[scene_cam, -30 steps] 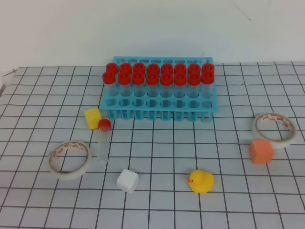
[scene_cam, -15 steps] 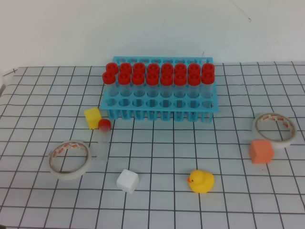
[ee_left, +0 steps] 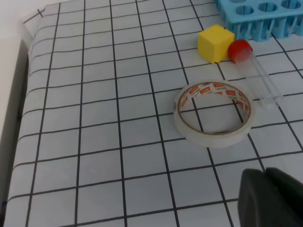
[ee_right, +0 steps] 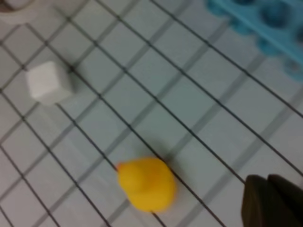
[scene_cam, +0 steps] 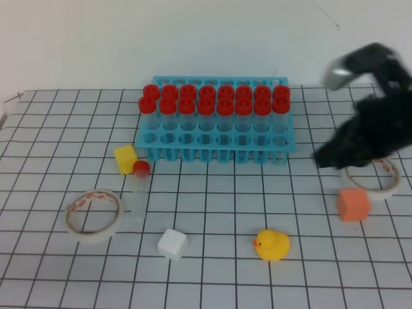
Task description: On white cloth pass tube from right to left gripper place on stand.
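From the high camera I see the tube lying flat on the white cloth, its red cap pointing toward the yellow cube just beside it, in front of the left end of the stand. My right gripper is a blurred black mass over the right side of the cloth, above the tape roll and orange cube there, well apart from the tube; its jaws are closed and carry nothing. In the right wrist view I find the rubber duck and the white cube up and to the left of it, not the tube. My left gripper is also closed and empty; in its wrist view the tube lies beyond the other tape roll, well clear of the jaw tips.
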